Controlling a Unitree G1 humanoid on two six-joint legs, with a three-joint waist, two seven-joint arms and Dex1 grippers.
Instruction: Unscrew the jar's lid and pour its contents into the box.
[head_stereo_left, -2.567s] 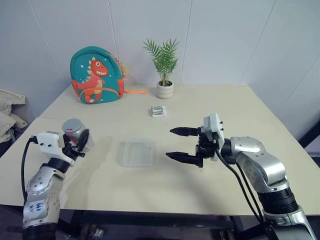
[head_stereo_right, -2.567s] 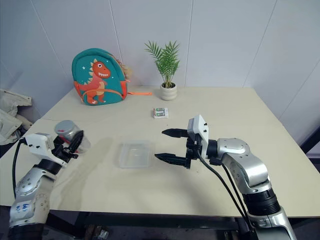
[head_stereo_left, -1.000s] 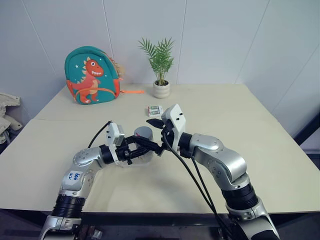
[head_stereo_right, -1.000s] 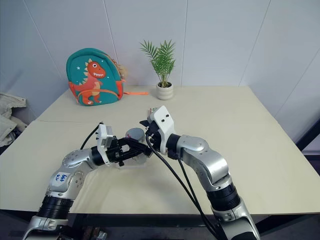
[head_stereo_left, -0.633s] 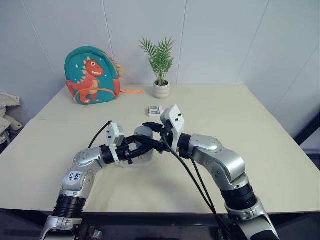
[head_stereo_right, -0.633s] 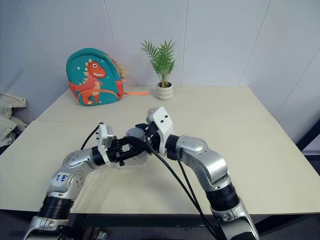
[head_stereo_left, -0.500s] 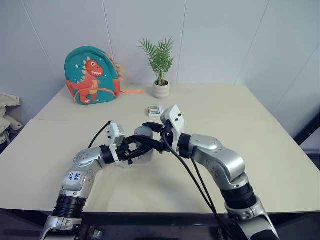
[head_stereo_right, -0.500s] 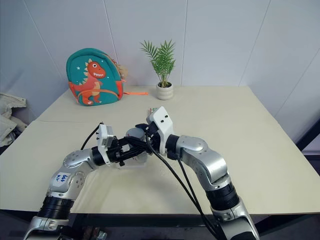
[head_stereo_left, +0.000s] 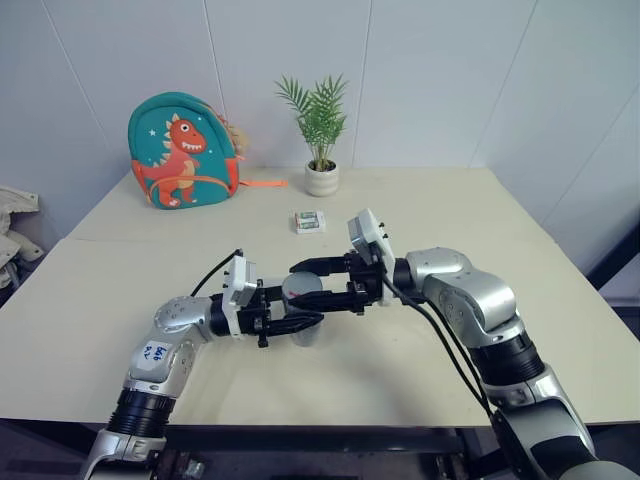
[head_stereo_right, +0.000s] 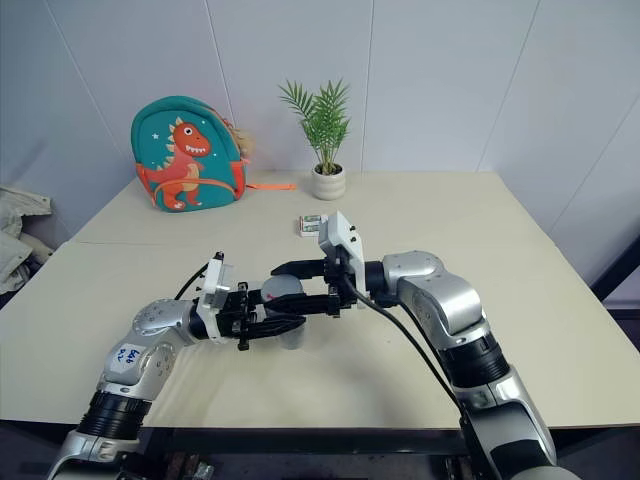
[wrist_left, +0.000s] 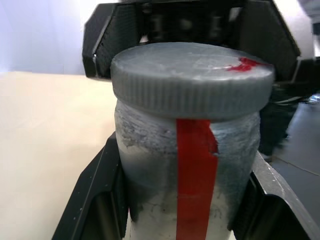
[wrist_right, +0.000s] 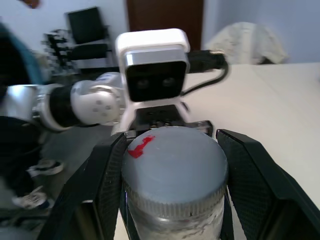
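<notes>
The silvery-grey jar (wrist_left: 150, 165) with a red stripe hangs above the table in front of me, with my left gripper (head_stereo_left: 295, 318) shut on its body. The grey lid (wrist_right: 172, 165) is on the jar and bears a red mark. My right gripper (head_stereo_left: 302, 285) reaches in from the right and is shut on the lid, one black finger on each side of its rim. The two grippers face each other end to end. The contents are hidden inside the jar. The box is hidden behind the arms and the jar.
A teal dinosaur backpack (head_stereo_left: 180, 150) stands at the back left of the beige table (head_stereo_left: 520, 230). A potted plant (head_stereo_left: 320, 178) is at the back middle, with a small white-and-green packet (head_stereo_left: 309, 221) in front of it.
My right gripper, open beside the lid a second ago, has shut on it and its wrist has turned level. Both hands and the jar have shifted a little right and nearer.
</notes>
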